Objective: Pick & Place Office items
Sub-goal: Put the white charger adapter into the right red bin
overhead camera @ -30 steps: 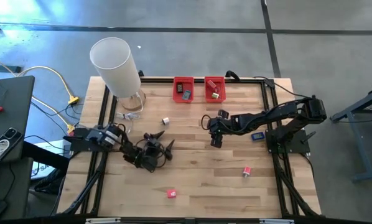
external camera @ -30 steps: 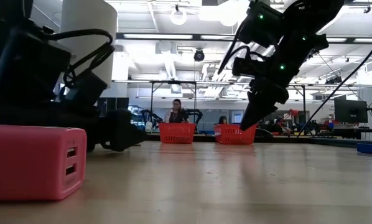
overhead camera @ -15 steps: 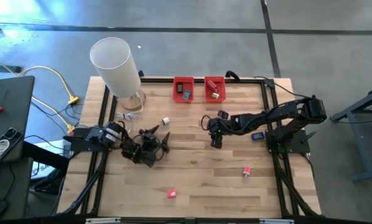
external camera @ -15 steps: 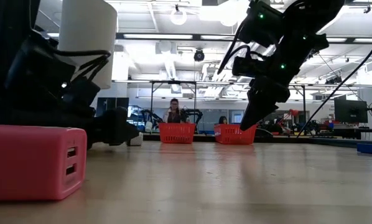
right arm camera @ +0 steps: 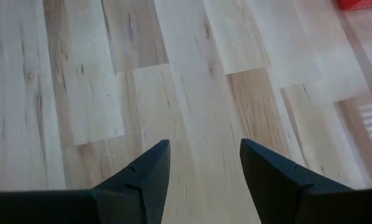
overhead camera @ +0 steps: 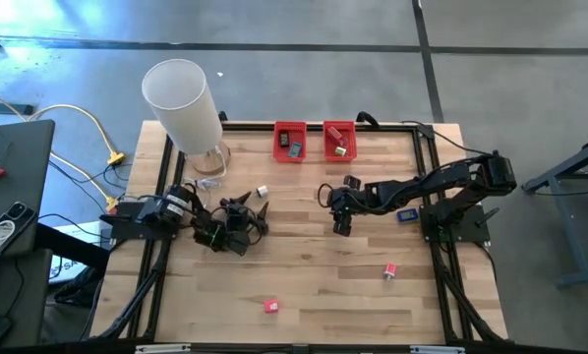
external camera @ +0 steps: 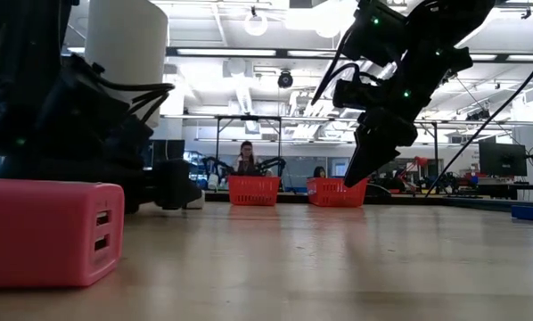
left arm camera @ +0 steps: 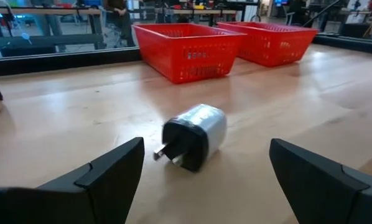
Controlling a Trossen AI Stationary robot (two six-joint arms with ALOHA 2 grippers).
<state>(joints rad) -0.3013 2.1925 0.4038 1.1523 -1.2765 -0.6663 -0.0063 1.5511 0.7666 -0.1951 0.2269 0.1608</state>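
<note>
A small white and black plug adapter (left arm camera: 198,132) lies on its side on the wood, seen in the high view as the adapter (overhead camera: 262,191). My left gripper (left arm camera: 206,149) is open and low over the table, its fingers pointing at the adapter from just short of it, as the left gripper (overhead camera: 254,209) shows from above. My right gripper (overhead camera: 339,226) hangs open over bare wood at the table's middle, fingers down (right arm camera: 204,144). Other pieces lie apart: a red one (overhead camera: 270,306), a red and white one (overhead camera: 390,270), a blue one (overhead camera: 406,214).
Two red bins (overhead camera: 290,141) (overhead camera: 339,140) stand at the far edge, each with pieces inside. A tall white cylinder (overhead camera: 181,103) stands at the far left corner. In the low view a pink block with two ports (external camera: 48,232) lies close by. People sit in the room beyond.
My left gripper has moved toward the far edge, closing in on the white and black adapter while staying low and open. My right arm has kept still.
</note>
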